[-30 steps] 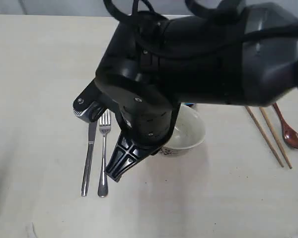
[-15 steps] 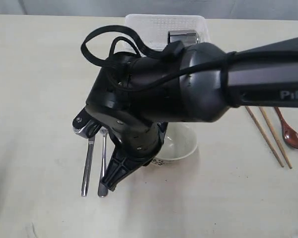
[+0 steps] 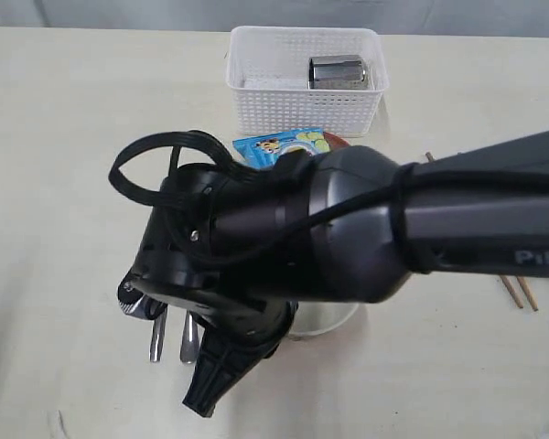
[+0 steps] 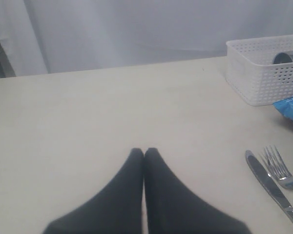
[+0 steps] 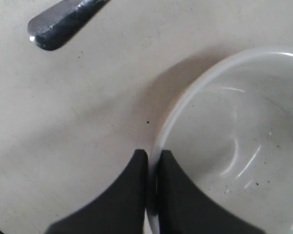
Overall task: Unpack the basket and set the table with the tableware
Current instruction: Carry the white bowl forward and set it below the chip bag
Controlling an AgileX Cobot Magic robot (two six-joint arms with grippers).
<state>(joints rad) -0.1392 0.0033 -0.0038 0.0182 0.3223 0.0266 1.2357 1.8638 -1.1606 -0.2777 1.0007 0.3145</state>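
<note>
Right claw point(image 5: 153, 157): nearly closed, pinching the rim of the off-white bowl point(image 5: 234, 146), one finger inside, one outside. The bowl is over the counter point(image 5: 63, 107); I cannot tell whether it rests there or hangs. A steel handle end point(image 5: 63, 22) lies near.

Left claw point(image 4: 144, 152): shut tight, holding nothing, above the counter. Knife point(image 4: 268, 187) and fork point(image 4: 279, 170) lie side by side near it.

The white basket point(image 3: 293, 110) stands further back, with the steel cup point(image 3: 337, 71) on its side inside. The blue chip bag point(image 3: 279, 146) lies just in front of the basket. My right arm point(image 3: 348, 229) hides most of the bowl from the exterior view.
</note>
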